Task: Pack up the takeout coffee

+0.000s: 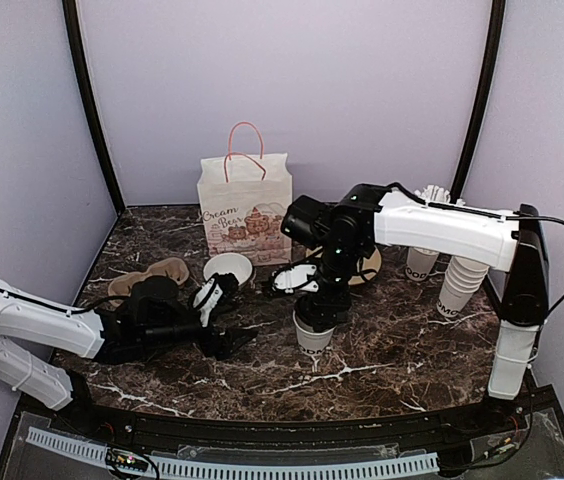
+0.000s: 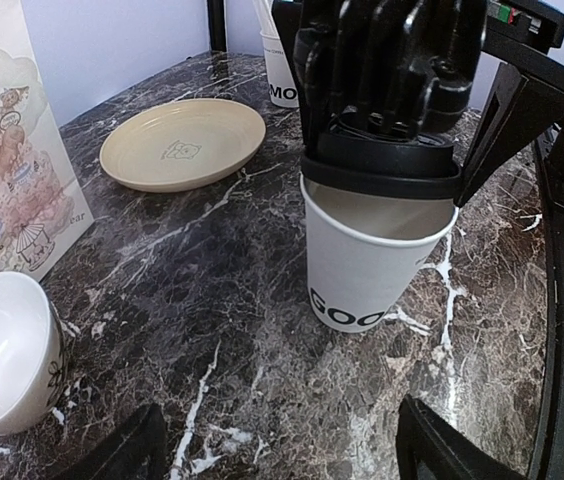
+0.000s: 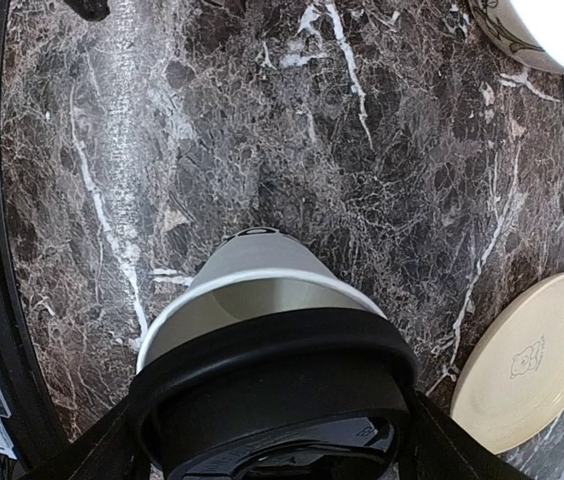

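Right now my right gripper (image 3: 272, 445) has its jaws spread wide around the black lid (image 2: 382, 175), one finger on either side of the rim, and I judge it is carrying that lid. Directly under it stands the white paper cup (image 2: 367, 260), upright on the marble table (image 2: 212, 330). The lid hangs just above the cup's mouth and is not pressed home, since both wrist views show bare inner wall beneath it.

My left gripper (image 2: 277, 455) is wide open with nothing in it, low over the table. The cup is straight ahead of its fingertips and apart from them. The paper bag (image 1: 245, 205) stands beyond the right gripper, off to its left.

I expect the cup to be light and thin-walled, easy to dent or tip. I see no liquid in the part of the cup that shows. The lid looks stiffer but slick. I would press it evenly around the rolled rim, where the paper is strongest. After that I would grip the cup's wall just below the rim, gently, not by the lid, which might pop off.
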